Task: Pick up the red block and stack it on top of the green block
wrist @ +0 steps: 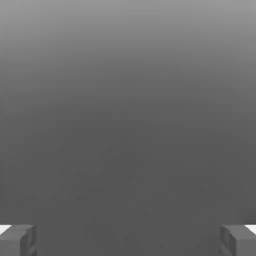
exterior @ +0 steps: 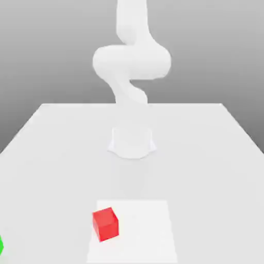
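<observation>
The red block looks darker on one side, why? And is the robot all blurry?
In the exterior view the red block has a brighter top and a darker front face, so light comes from above; the white arm looks soft and washed out; in the hand view, the grey background fades from lighter to darker.

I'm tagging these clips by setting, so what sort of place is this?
Most likely a bare simulated tabletop workspace, not a real room. A plain white table sits against a featureless grey backdrop, with a white robot arm mounted on it and only a red block on a white square sheet and a green block at the edge.
</observation>
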### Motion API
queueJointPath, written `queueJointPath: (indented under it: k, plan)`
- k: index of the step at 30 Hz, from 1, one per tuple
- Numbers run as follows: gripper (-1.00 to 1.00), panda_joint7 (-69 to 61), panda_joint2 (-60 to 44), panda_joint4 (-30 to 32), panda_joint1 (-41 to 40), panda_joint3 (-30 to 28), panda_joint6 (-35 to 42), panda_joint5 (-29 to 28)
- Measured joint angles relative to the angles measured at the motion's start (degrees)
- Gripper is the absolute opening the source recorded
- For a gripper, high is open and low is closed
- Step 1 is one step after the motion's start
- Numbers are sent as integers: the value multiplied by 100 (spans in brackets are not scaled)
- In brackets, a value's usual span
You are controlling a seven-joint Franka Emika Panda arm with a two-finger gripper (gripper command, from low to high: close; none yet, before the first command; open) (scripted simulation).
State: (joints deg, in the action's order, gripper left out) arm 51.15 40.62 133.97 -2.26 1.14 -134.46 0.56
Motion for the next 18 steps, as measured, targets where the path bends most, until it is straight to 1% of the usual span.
queueJointPath:
  k: [8, 13, 18]
  plan:
    - [0, 1809, -1693, 709, -673, 374, -869, 66]
    - [0, 3001, -2732, 1143, -986, 518, -1401, -11]
    - [0, 4223, -3775, 1577, -1224, 539, -1933, -132]
